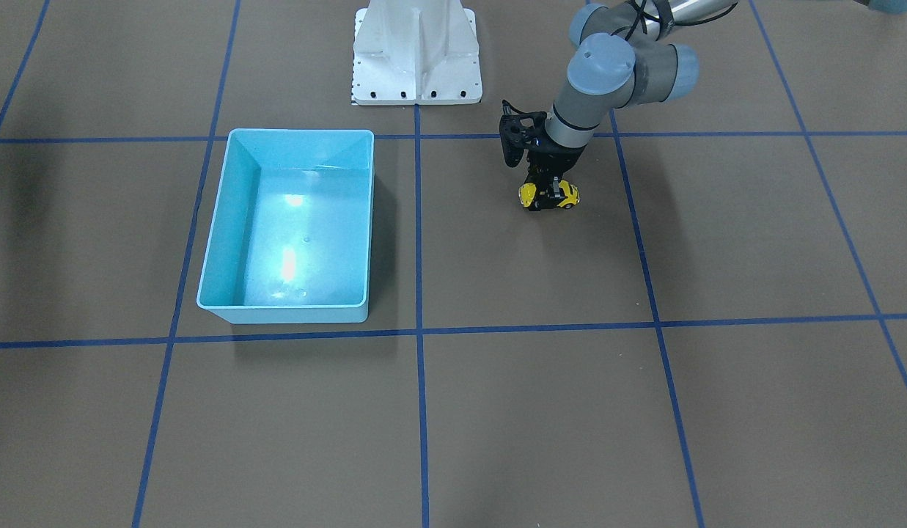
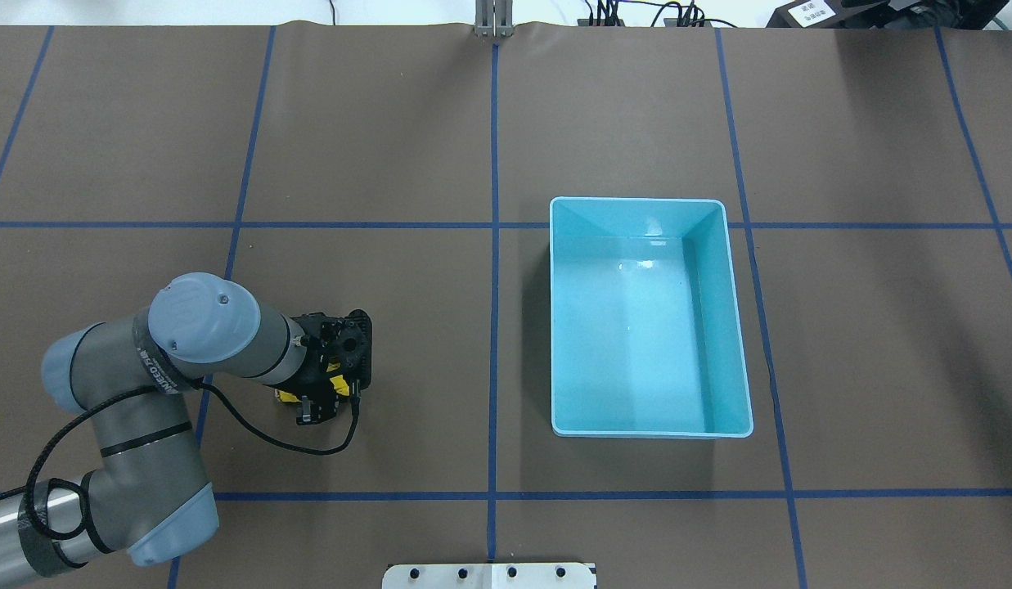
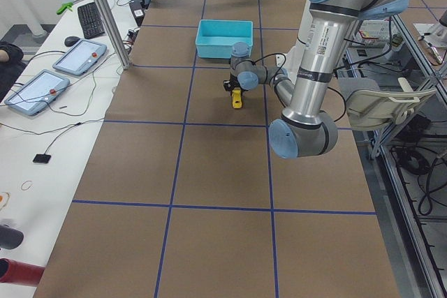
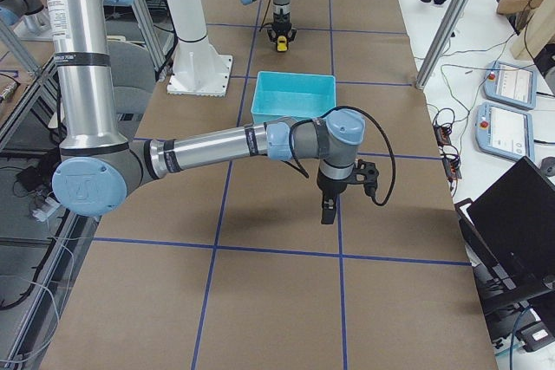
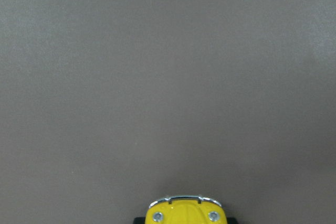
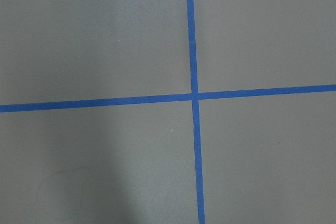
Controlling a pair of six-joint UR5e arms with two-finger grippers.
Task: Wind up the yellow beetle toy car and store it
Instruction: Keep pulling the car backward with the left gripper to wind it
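Left pincer [image 1: 547, 192] clamped across tiny glossy yellow beetle toy car [image 1: 567, 196], wheels on brown tabletop [image 1: 534, 411]. Car's long axis runs toward light blue plastic bin [image 1: 222, 235], robot's right. Right pincer [image 4: 327, 210] far off, grip unreadable.

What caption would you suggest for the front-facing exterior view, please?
Left gripper grips the tiny glossy yellow beetle toy car, apart from the light blue plastic bin.

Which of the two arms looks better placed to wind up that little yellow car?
The left. The left gripper stands right over the yellow beetle toy car, jaws astride it; the right gripper hangs far off, beyond the light blue bin.
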